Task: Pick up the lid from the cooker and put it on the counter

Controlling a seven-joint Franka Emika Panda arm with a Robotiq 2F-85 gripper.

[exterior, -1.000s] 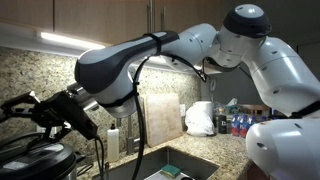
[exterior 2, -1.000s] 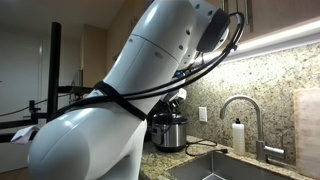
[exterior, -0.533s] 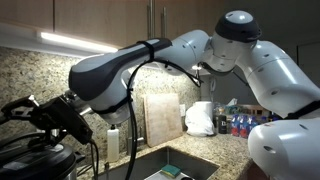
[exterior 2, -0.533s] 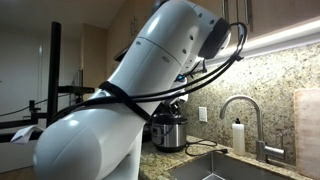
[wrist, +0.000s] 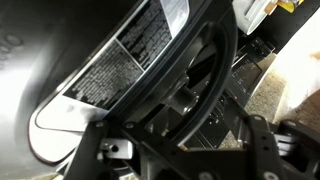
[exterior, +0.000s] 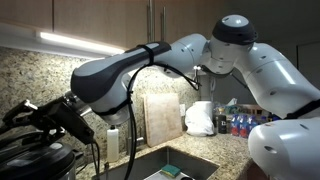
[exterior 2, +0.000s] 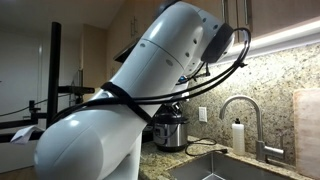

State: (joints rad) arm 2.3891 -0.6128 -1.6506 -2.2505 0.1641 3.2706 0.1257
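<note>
- The arm has dipped lower this past second; the jaws, spread apart, now hang just above the lid [exterior: 30, 160].
- The lid still sits on the cooker [exterior 2: 168, 132] beneath the jaws, not yet gripped; the move to the desk [exterior 2: 178, 157] remains.

In an exterior view, the camera faces the backsplash [exterior: 50, 75] across the sink [exterior: 165, 168] from middle range. The arm [exterior: 110, 75] spans 3 to 9 o'clock, and the cooker [exterior: 42, 167] is at 8 o'clock.

In an exterior view, the camera sits close behind the arm [exterior 2: 120, 115], with the cooker [exterior 2: 168, 130] near centre and the sink [exterior 2: 215, 165] at 5 o'clock.

Both exterior views share these three.

The wrist view looks from very close at a dark surface bearing a label [wrist: 140, 50].
</note>
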